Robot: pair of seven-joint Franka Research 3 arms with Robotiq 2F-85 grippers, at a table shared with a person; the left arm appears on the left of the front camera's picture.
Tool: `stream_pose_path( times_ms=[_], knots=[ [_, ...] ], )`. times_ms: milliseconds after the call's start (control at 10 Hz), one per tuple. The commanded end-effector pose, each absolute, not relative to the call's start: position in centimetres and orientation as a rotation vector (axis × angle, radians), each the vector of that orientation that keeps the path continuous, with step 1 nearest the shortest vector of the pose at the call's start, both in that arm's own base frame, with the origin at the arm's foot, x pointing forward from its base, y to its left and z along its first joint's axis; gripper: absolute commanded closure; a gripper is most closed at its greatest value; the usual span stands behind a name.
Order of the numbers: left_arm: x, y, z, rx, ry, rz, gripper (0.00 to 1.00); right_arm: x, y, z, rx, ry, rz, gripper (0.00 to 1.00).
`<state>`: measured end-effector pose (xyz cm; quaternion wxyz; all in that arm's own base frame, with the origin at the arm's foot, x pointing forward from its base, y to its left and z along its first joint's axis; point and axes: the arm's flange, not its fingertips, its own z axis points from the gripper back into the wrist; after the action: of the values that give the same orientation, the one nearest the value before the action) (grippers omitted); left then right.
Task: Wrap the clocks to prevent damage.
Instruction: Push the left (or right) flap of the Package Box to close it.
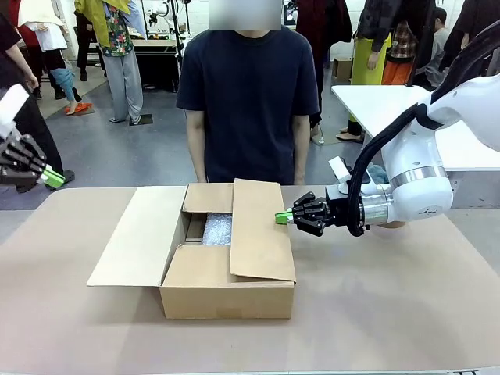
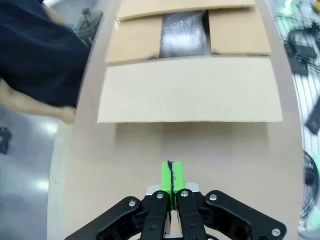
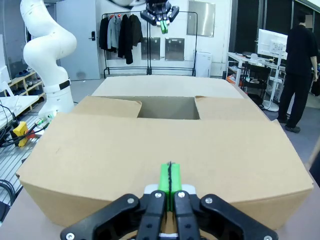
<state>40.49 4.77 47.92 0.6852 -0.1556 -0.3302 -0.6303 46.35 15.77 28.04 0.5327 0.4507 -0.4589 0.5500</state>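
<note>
Box (image 1: 226,293): cardboard, mid-table, directly in front of the person (image 1: 246,101)
Bubble wrap (image 1: 217,230): pale wad down inside the box, seen through the gap between the flaps
Clocks: not to be made out; presumably under the wrap inside the box
End flaps (image 1: 195,262): both folded in over the box
Right flap (image 1: 262,230): laid across the top of the box
Left flap (image 1: 137,234): spread outward, sloping away from the box's left side
Right gripper (image 1: 283,217): fingers pressed together, empty, tips at the right flap's outer edge; contact uncertain
Left gripper (image 1: 53,177): fingers together, empty, raised well to the left of the box
Progress: wrapping and packing look done; closing half done, left flap yet to fold over
</note>
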Motion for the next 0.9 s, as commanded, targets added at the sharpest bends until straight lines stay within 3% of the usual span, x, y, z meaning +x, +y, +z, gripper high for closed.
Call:
stream_pose_path(
  times_ms=[0,200,400,500,800],
  knots=[
    [40.8,4.3,43.1,-0.487,-0.843,-1.404,1.00,46.2,15.8,27.7,1.071,-1.092,1.295,0.99],
    [41.5,4.7,40.5,-0.658,-0.804,-1.349,1.00,46.2,15.8,27.7,1.071,-1.092,1.295,0.99],
    [41.1,3.3,42.9,-0.569,-0.699,-1.457,1.00,46.2,15.8,27.7,1.071,-1.092,1.295,0.99],
    [40.2,3.9,39.8,-0.639,-0.801,-1.341,1.00,46.2,15.8,27.7,1.071,-1.092,1.295,0.99],
    [40.2,3.9,39.8,-0.639,-0.801,-1.341,1.00,46.2,15.8,27.7,1.071,-1.092,1.295,0.99]
  ],
)
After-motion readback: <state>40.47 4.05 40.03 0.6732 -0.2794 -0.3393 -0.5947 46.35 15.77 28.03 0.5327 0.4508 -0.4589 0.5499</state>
